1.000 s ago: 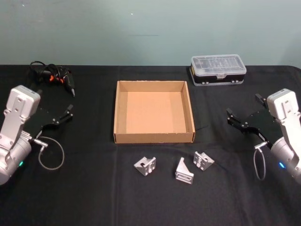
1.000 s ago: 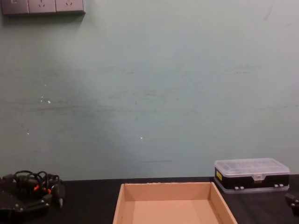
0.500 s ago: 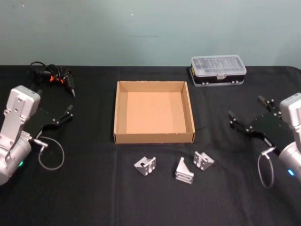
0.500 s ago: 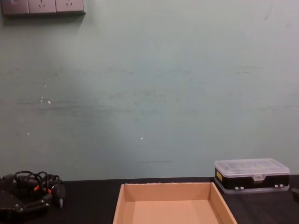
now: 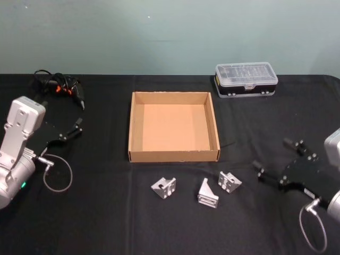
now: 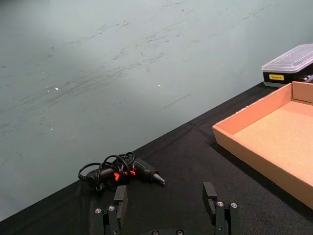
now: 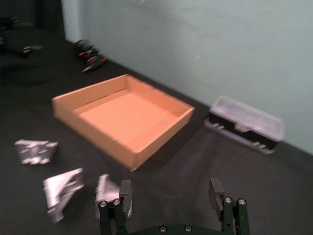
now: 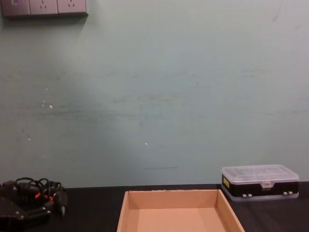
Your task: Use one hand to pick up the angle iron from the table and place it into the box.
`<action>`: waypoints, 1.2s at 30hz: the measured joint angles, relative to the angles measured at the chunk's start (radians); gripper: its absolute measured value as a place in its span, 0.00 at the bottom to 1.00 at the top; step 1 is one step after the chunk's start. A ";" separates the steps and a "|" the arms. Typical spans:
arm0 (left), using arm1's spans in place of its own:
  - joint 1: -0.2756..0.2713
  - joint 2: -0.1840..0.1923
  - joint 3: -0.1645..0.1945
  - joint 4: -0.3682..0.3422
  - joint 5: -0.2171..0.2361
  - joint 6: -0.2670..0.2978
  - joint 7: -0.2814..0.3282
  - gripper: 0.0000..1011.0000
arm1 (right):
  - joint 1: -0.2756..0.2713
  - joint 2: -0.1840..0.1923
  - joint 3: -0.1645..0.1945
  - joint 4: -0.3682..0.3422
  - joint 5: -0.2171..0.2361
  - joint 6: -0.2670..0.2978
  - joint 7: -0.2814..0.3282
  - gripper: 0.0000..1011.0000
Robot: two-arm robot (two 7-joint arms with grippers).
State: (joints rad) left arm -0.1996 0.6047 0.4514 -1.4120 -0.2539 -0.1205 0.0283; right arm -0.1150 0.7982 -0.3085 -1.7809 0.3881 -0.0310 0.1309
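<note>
On the tabletop (image 5: 106, 212), three angle irons (image 5: 207, 192) are lying outside the empty box (image 5: 173, 155) — none placed yet; the right hand (image 5: 272, 154), spread, is hovering nearby, the left hand (image 6: 164, 187) idling, spread.

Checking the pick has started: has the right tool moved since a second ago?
Yes. The right tool came nearer the robot, from beside the box to level with the angle irons.

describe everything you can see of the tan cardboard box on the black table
The shallow tan cardboard box is a near-square open tray with low upright walls and a plain brown floor; nothing lies inside. It sits flat on the black table, mid-table. Three silver angle irons lie just in front, not touching it.
</note>
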 joint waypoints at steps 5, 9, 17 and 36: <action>0.000 0.000 0.000 0.000 0.000 0.000 0.000 1.00 | -0.020 0.010 -0.017 -0.040 -0.003 0.056 0.035 0.99; 0.000 0.000 0.000 0.000 0.000 0.000 0.000 1.00 | -0.009 0.002 -0.045 -0.057 -0.033 0.101 0.055 0.99; 0.000 0.000 0.000 0.000 0.000 0.000 0.000 1.00 | 0.053 -0.039 -0.097 -0.049 -0.097 0.201 0.073 0.99; 0.000 0.000 0.000 0.000 0.000 0.000 0.000 1.00 | 0.132 -0.149 -0.128 0.001 -0.188 0.371 0.056 0.99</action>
State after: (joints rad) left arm -0.1995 0.6047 0.4514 -1.4120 -0.2539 -0.1205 0.0283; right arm 0.0166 0.6489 -0.4366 -1.7799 0.2000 0.3403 0.1872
